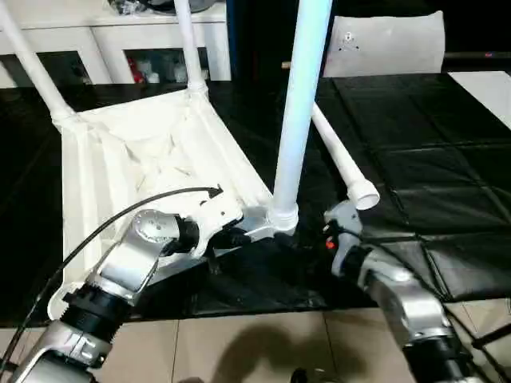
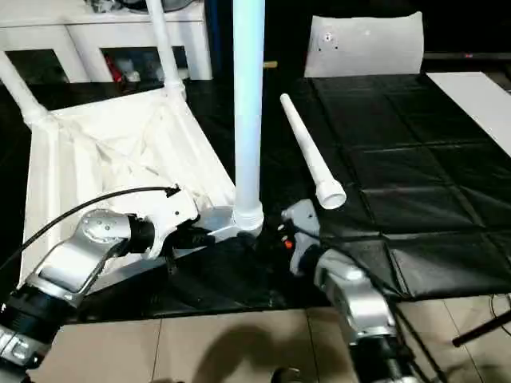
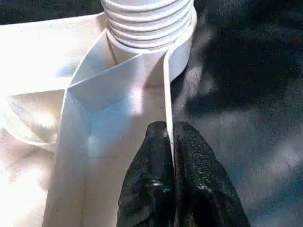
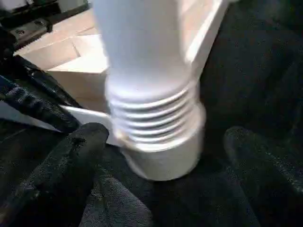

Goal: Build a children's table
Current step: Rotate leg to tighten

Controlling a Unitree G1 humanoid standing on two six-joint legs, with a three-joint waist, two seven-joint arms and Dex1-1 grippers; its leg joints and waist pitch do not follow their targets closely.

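- The table top (image 1: 152, 159) is being kept upside down on the black worktable mat (image 1: 415, 144), ribs up.
- Its thin side wall is being pinched by the clenched left hand (image 3: 170, 142) just beside the corner socket (image 4: 165, 156).
- An upright leg (image 1: 299, 104) is being seated in that socket.
- The right hand (image 4: 161, 189) is being held released, fingers (image 4: 71, 161) wide apart either side of the socket.
- A loose leg (image 2: 307, 152) is being left lying on the mat nearby.

Smooth glossy white plastic table (image 1: 160, 152); matt black quilted mat (image 1: 415, 136)
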